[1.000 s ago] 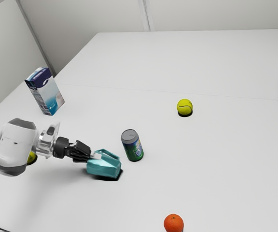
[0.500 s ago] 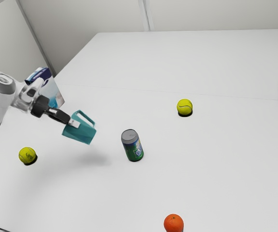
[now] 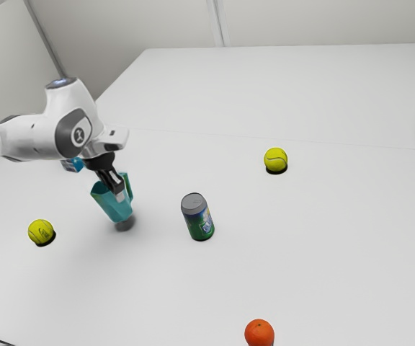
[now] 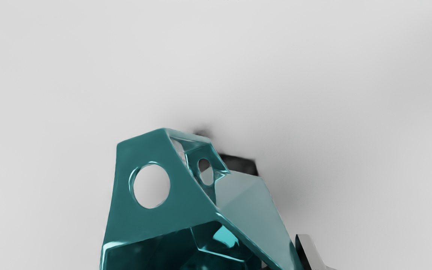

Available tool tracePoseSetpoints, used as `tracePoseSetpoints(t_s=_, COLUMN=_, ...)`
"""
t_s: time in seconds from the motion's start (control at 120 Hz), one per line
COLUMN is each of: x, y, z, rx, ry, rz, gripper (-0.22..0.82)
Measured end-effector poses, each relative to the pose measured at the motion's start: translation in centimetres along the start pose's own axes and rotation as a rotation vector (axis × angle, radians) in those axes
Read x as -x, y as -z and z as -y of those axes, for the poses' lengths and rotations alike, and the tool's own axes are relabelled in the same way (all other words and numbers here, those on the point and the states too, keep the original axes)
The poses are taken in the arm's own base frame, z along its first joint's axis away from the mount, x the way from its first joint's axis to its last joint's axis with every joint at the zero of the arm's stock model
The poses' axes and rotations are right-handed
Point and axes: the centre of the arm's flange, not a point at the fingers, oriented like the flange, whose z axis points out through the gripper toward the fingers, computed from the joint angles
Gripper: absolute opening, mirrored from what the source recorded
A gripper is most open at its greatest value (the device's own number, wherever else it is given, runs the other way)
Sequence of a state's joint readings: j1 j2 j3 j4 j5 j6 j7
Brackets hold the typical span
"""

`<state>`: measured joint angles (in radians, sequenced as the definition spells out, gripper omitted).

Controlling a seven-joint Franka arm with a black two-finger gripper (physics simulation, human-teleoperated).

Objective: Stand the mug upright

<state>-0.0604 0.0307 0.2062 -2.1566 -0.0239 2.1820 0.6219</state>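
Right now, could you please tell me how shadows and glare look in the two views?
Exterior view: a dark patch on the table below the mug, with a tight black shadow under the tennis ball at the view's left; wrist view: bright glints along the mug's rim, a vivid cyan reflection inside it, and soft grey shading on the table beside it.

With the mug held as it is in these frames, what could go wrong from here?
The mug seems to lean slightly, its base apparently just above its shadow; if let go like this, it might land on an edge and tip over.

The gripper holds it by one side, so the mug could pivot if its base meets the table unevenly.

The hand overlaps the carton in the exterior view; if they are close, a sideways move might knock it.
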Motion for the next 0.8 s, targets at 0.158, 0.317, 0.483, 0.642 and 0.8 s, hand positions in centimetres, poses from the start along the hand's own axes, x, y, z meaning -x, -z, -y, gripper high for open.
tracePoseSetpoints(t_s=0.158, x=0.2, y=-3.0, z=-0.3, rx=-0.029, ry=0.122, rz=-0.005, gripper=-0.18)
tracePoseSetpoints(t_s=0.317, x=1.6, y=-3.7, z=1.1, rx=-0.037, ry=0.263, rz=-0.026, gripper=0.08)
tracePoseSetpoints(t_s=0.483, x=0.8, y=-2.8, z=0.7, rx=-0.048, ry=0.33, rz=-0.059, gripper=0.37)
tracePoseSetpoints(t_s=0.642, x=-0.3, y=2.4, z=0.2, rx=-0.08, ry=0.357, rz=-0.145, gripper=0.49)
tracePoseSetpoints(t_s=0.8, x=-3.4, y=19.9, z=-1.0, rx=-0.112, ry=0.349, rz=-0.203, gripper=0.55)
